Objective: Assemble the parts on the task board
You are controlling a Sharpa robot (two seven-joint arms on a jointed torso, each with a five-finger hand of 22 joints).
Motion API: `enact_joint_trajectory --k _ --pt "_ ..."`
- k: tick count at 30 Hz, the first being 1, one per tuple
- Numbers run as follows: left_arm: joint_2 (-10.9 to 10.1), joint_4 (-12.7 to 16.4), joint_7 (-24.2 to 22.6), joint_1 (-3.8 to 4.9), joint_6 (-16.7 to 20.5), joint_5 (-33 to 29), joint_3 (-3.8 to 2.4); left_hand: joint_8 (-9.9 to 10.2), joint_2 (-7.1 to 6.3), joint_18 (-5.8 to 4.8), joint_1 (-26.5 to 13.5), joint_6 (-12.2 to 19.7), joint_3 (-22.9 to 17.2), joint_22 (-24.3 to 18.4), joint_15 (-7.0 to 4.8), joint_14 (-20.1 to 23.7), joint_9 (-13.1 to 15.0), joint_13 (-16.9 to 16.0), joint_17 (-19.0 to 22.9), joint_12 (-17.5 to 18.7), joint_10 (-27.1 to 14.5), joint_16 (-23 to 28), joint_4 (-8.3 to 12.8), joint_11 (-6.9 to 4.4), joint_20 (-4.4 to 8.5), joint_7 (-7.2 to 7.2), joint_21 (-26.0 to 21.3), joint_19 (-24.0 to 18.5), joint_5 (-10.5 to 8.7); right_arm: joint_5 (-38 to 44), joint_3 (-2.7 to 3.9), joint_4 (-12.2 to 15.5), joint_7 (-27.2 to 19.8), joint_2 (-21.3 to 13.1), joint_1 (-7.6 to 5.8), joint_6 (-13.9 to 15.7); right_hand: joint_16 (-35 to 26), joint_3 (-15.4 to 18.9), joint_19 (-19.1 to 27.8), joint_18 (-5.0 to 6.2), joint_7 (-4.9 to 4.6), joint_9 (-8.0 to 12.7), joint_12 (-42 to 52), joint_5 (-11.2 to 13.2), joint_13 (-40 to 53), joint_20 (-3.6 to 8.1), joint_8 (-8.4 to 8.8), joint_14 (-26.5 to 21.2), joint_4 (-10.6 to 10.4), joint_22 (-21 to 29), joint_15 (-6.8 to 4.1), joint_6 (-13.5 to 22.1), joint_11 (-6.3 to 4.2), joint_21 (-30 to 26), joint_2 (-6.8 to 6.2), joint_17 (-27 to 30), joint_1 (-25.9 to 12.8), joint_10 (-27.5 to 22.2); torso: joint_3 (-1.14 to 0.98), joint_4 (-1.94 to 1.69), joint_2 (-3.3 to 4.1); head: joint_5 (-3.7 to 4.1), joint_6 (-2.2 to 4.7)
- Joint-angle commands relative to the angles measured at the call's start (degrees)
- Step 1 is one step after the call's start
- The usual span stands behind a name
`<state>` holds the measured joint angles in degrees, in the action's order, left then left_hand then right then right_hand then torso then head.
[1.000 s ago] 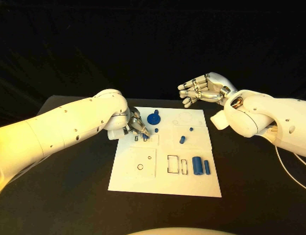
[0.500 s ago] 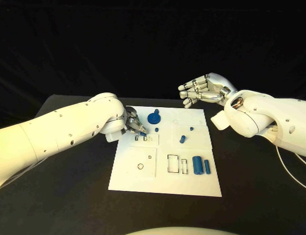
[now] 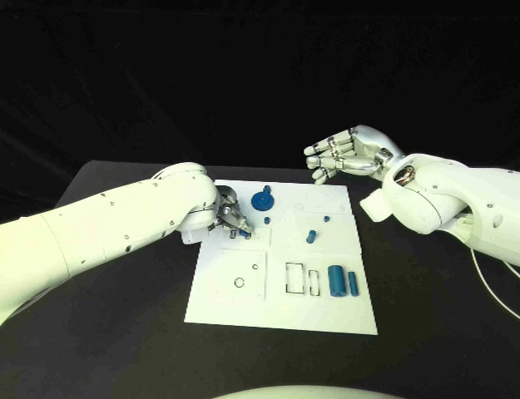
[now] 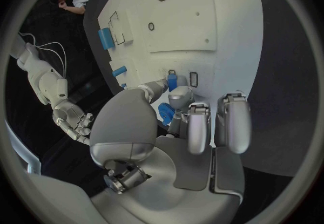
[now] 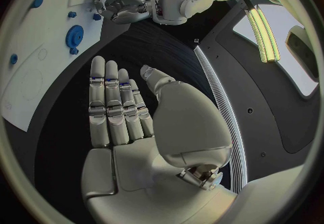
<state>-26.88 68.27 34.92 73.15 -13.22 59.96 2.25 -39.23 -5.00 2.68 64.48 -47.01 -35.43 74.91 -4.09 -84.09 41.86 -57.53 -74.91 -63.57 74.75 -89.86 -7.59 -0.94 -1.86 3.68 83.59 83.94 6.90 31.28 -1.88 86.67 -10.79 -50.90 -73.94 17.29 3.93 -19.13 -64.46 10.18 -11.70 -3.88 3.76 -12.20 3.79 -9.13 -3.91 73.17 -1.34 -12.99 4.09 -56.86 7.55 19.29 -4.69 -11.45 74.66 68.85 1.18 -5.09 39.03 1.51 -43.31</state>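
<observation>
On the task board (image 3: 280,309), near its far-left corner, the left hand (image 3: 231,218) is pinching a small blue part (image 4: 172,82) and holding it over 1 of 2 small slots (image 4: 194,79) outlined there; whether the part is seated yet cannot be told. The right hand (image 3: 346,152) is hovering above the table's far edge beyond the board, fingers spread and gripping nothing. By my reading the task is only partly along: a blue gear (image 3: 261,200) is standing on the board's far side, but a short peg (image 3: 310,237) is lying loose mid-board and 2 blue blocks (image 3: 343,283) are resting beside empty rectangular outlines (image 3: 294,278) near the right edge. A ring (image 3: 237,283) on the left side is also waiting.
</observation>
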Motion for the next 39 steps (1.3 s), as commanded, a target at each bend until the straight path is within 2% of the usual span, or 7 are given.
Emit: enact_joint_trajectory --k 1,3,5,9,22,31,39 --pt "0.11 -0.04 -0.04 -0.13 -5.24 1.24 0.06 -0.33 -0.32 -0.33 -0.07 -0.44 -10.18 5.28 -0.48 -5.91 0.12 0.13 -15.09 -0.1 0.18 -0.14 10.07 -0.22 0.09 -0.48 0.05 1.52 0.38 0.12 0.0 -0.02 0.13 0.08 0.06 -1.45 -0.32 0.29 0.0 0.17 -0.05 0.04 -0.11 -0.23 -0.08 -0.44 0.19 -0.43 -0.02 0.09 0.13 0.52 0.07 -0.35 0.03 0.1 -0.49 -0.36 -0.07 0.0 0.01 -0.09 0.05" --pt "0.1 -0.02 0.15 -0.15 -6.16 1.28 0.06 -0.34 -0.33 -0.29 -0.09 -0.45 -10.18 5.16 -0.48 -5.91 0.12 0.22 -15.09 -0.03 0.14 -0.14 10.07 -0.22 0.09 -0.48 -0.04 1.46 0.38 0.09 0.0 -0.1 0.13 0.14 0.06 -1.86 -0.31 0.36 -0.01 0.18 -0.07 0.03 -0.1 -0.27 -0.08 -0.47 0.18 -0.47 -0.07 0.16 0.16 0.56 0.1 -0.43 0.06 0.16 -0.56 -0.42 -0.08 0.02 0.01 -0.07 0.05" --pt "0.09 -0.02 0.32 -0.16 -7.16 1.83 0.06 -0.36 -0.36 -0.2 -0.14 -0.49 -10.2 4.78 -0.47 -5.91 0.13 0.53 -15.09 0.22 -0.01 -0.14 10.08 -0.23 0.09 -0.49 -0.29 1.28 0.43 0.07 0.0 -0.2 0.09 0.25 0.07 -2.2 -0.3 0.37 -0.01 0.18 -0.07 0.03 -0.1 -0.27 -0.08 -0.47 0.18 -0.47 -0.07 0.17 0.16 0.57 0.1 -0.44 0.06 0.17 -0.57 -0.43 -0.06 0.09 0.04 -0.03 0.47" --pt "0.22 -0.24 0.47 -0.17 -8.26 2.77 0.06 -0.49 -0.5 -0.16 -0.44 -0.76 -10.31 4.57 -0.49 -5.91 0.16 0.86 -15.09 0.52 -0.16 -0.14 10.05 -0.26 0.1 -0.57 -0.44 1.16 0.67 0.05 0.0 -0.28 0.18 0.39 0.11 -2.45 -0.3 0.41 -0.01 0.18 -0.09 0.03 -0.09 -0.31 -0.07 -0.49 0.17 -0.5 -0.11 0.22 0.18 0.6 0.12 -0.51 0.1 0.22 -0.62 -0.47 -0.06 0.11 0.06 -0.08 0.4" --pt "0.78 -0.66 1.23 -0.17 -7.55 2.88 0.06 -0.76 -0.32 -0.16 -1.46 -1.34 -10.32 4.64 -0.61 -5.91 0.2 0.83 -15.09 0.43 0.15 -0.14 9.45 -0.43 0.18 -0.81 -0.44 1.16 0.76 0.08 -0.02 -0.45 0.55 0.62 0.15 -2.7 -0.31 0.51 0.0 0.19 -0.16 0.03 -0.11 -0.43 -0.09 -0.58 0.18 -0.73 -0.05 0.46 0.26 0.84 0.2 -0.82 0.23 0.46 -0.55 -0.82 -0.04 -0.02 0.0 -0.12 0.23" --pt "1.17 -1.26 1.88 -0.16 -7.59 1.77 0.06 -1.15 0.32 -0.25 -2.78 -2.02 -10.16 5.08 -0.82 -5.91 0.28 0.65 -15.09 0.16 0.58 -0.14 8.5 -0.69 0.37 -1.14 -0.19 1.36 0.72 0.26 -0.04 -0.2 0.62 0.57 0.15 -2.65 -0.31 0.51 0.0 0.19 -0.16 0.03 -0.11 -0.43 -0.09 -0.58 0.18 -0.73 -0.05 0.46 0.26 0.84 0.2 -0.82 0.23 0.46 -0.55 -0.82 -0.09 0.05 0.02 -0.14 0.15" --pt "2.43 -2.37 2.84 -0.19 -8.39 0.73 0.08 -1.55 1.65 -0.24 -4.84 -2.8 -10.09 5.04 -1.09 -5.91 0.29 0.68 -15.09 0.08 0.74 -0.14 6.88 -0.99 0.62 -1.53 -0.27 1.36 0.8 0.47 -0.04 0.04 0.69 0.59 0.15 -2.76 -0.26 0.54 -0.04 0.21 -0.2 -0.01 -0.04 -1.3 -0.07 -0.63 0.1 -0.88 0.05 0.7 0.31 0.93 0.25 -1.13 0.41 0.72 -0.4 -1.02 -0.07 0.08 0.05 -0.15 0.12"
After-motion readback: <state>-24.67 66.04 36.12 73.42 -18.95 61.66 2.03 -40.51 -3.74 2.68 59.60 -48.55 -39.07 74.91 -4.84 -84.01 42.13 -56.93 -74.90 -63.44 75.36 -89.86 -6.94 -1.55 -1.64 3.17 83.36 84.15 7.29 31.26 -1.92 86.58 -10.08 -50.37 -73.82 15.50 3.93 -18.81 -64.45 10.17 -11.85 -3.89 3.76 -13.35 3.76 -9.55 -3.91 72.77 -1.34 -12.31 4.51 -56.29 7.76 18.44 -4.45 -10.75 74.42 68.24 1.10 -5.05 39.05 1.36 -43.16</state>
